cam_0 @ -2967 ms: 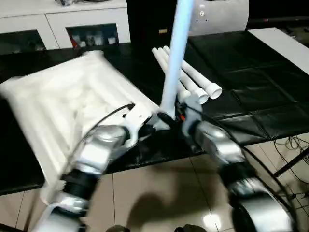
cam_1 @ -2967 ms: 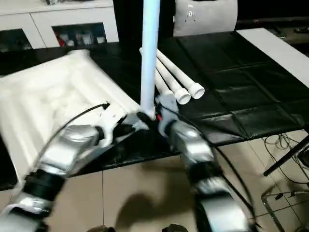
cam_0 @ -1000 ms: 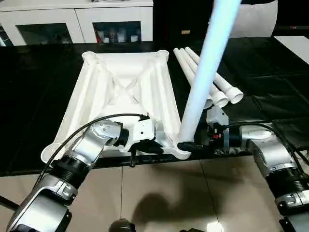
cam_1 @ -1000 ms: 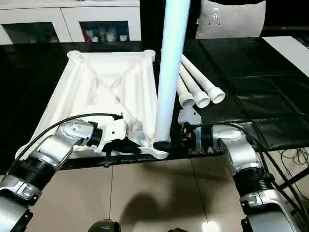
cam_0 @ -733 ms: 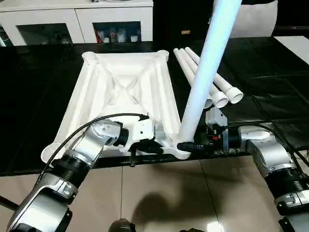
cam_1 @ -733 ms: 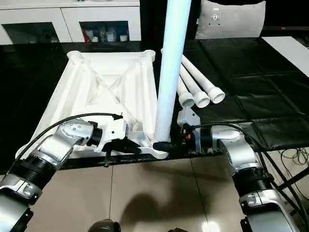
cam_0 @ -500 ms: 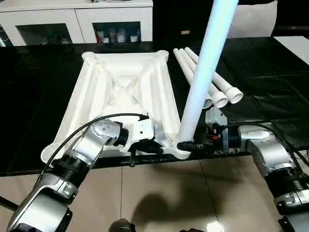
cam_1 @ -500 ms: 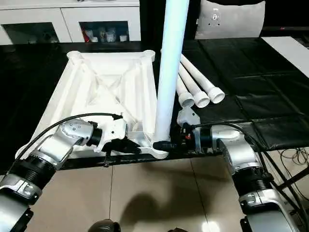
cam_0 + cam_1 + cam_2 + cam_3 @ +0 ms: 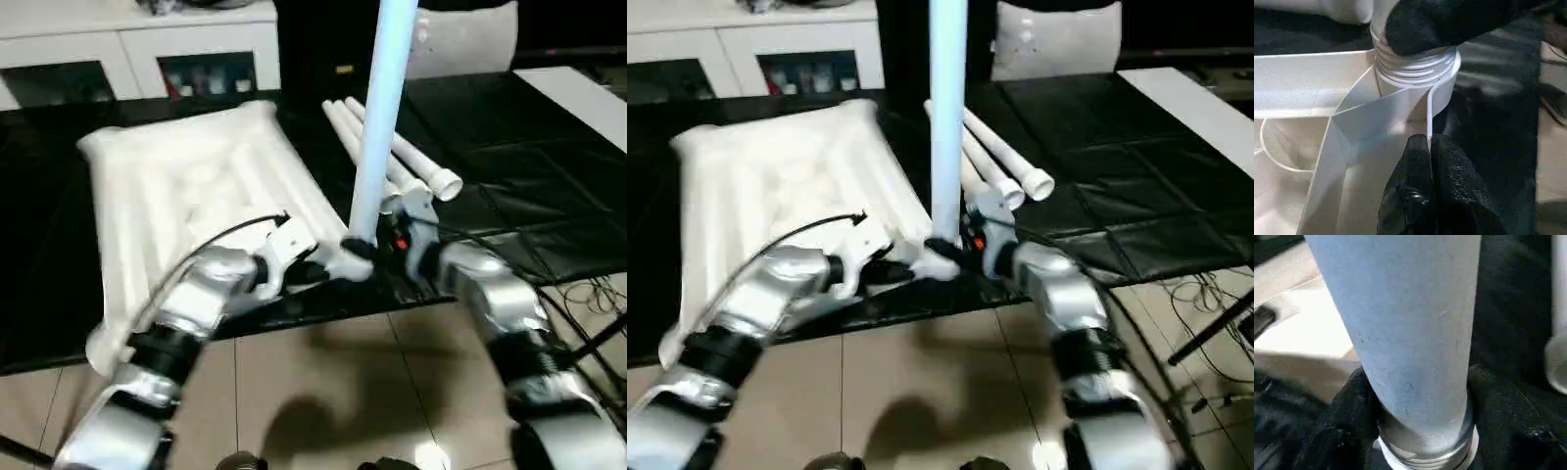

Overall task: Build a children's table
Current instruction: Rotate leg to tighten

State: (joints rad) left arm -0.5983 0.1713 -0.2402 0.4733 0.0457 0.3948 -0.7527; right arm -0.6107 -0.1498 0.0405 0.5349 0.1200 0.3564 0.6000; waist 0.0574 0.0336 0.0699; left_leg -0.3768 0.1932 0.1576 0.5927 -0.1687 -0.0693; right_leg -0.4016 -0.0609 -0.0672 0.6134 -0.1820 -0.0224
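One leg (image 9: 385, 108) stands upright, right jaws gripping its base, left jaws closed

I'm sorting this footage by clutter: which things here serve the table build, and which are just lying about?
In the job:
- table top
- upright leg, held by the right gripper
- spare legs
- left gripper on the top's rib

Lying about:
- white cabinet
- grey cushion
- floor cables

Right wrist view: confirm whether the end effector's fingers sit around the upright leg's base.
Yes, black fingers flank the upright leg just above its threaded end.
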